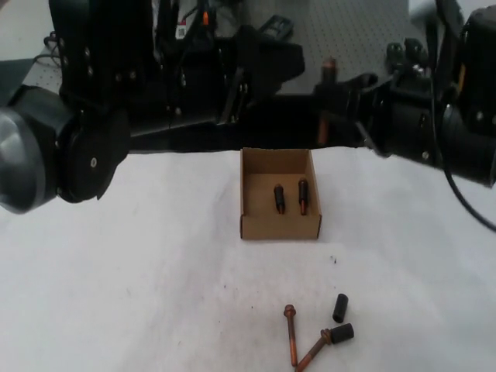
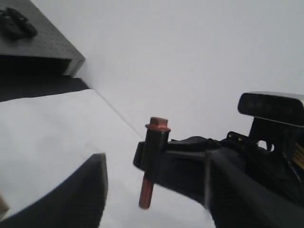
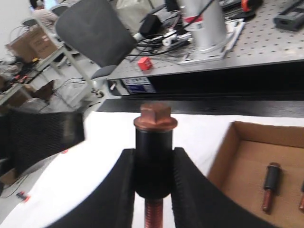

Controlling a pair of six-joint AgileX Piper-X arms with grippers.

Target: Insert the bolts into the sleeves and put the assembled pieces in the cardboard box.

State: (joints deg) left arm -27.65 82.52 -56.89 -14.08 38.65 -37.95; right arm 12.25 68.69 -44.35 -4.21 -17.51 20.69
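High view: the box (image 1: 280,227) sits in the middle of the frame on a white sheet (image 1: 139,294), its open top facing up. Two assembled pieces lie in it side by side and apart from each other, one (image 1: 279,199) to the left and the other (image 1: 303,196) to the right.

Near the bottom edge, right of centre, lie the loose parts. A bare bolt (image 1: 291,337) lies with its head toward the box. Just right of it is a second bolt (image 1: 316,353) with a sleeve (image 1: 342,334) at its head end; it slants so that its lower tip comes close to the bare bolt's. An empty sleeve (image 1: 339,308) lies a little above these, apart from both.

The right arm comes in from the upper right of the frame. The right gripper (image 3: 153,161) is clamped on a sleeved bolt (image 3: 153,142). Both fingers press the black sleeve from either side, the copper head stands above it and the threaded shank hangs below. The piece is upright, held off the sheet above and to the right of the box, over the dark strip at the sheet's far edge.

The left arm fills the upper left of the frame, and the left gripper (image 1: 271,70) is above the box, near the top centre, facing the right gripper. In the left wrist view one finger (image 2: 90,190) stands far off to one side. The fingers are spread wide with nothing held between them, and the sleeved bolt in the right gripper shows farther off.
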